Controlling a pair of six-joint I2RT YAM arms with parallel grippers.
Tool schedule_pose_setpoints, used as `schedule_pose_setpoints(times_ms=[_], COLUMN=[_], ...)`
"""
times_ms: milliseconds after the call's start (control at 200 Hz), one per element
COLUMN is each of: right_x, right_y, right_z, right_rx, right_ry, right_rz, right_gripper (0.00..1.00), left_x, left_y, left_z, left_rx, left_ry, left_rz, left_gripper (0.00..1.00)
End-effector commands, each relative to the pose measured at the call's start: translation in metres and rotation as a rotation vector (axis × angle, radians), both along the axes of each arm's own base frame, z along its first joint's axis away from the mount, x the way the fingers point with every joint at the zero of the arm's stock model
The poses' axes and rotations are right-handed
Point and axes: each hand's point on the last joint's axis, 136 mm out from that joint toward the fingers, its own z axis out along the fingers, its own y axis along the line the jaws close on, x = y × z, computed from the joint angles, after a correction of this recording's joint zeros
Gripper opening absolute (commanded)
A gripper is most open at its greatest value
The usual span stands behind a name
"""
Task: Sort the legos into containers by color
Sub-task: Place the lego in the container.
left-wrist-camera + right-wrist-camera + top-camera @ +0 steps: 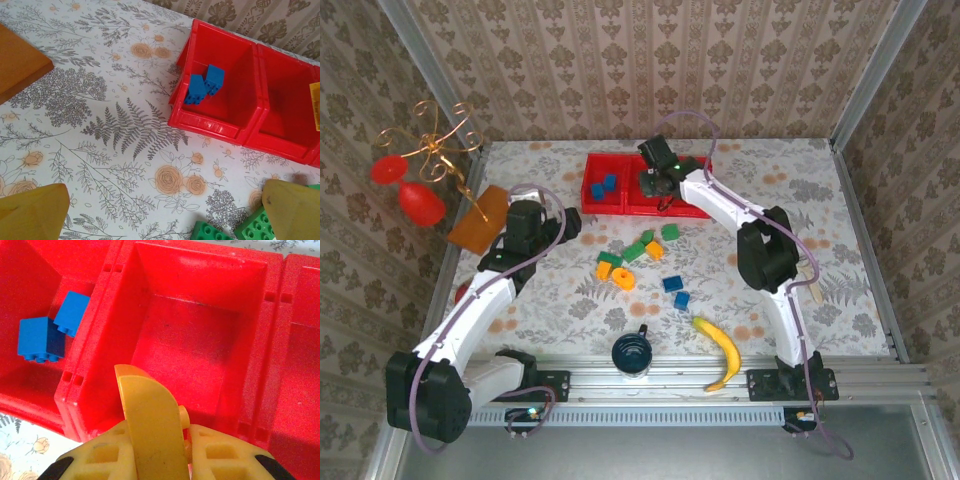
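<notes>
Now we see the right gripper [660,187] clamped on a yellow lego [215,452] over the middle compartment of the red tray [107,315], upper centre; the left gripper [165,197] has its fingers apart.

We see the red tray [605,208] at upper centre: two blue bricks [603,185] in its left compartment, a yellow brick [100,457] over the middle; green, orange and blue loose bricks [635,250] lie below.

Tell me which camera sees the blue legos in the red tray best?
Right wrist: the blue legos look big and close in the tray's left compartment. Left wrist shows them smaller; top view, tiny blue specks.
</notes>
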Motion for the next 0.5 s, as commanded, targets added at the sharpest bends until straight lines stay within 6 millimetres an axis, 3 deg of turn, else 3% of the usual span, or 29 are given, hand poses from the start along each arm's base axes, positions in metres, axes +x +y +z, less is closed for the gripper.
schedule_pose_setpoints(times_ms=[0, 310, 495], right_x=[0.010, 0.018, 0.018], right_y=[0.001, 0.003, 0.006], right_z=[0.006, -0.016, -0.015], right_rx=[-0.029, -0.084, -0.102], right_ry=[-0.034, -0.016, -0.016], right_rz=[0.005, 0.022, 0.038], right_gripper=[0.00, 0.13, 0.33], left_x=[-0.006, -0.006, -0.007], left_y=[0.002, 0.002, 0.003], left_z=[-0.003, -0.005, -0.006], left_rx=[-0.013, -0.004, 0.000], left_ry=[0.016, 0.028, 0.037], left_rz=[-0.001, -0.003, -0.003], left_gripper=[1.00, 1.00, 1.00])
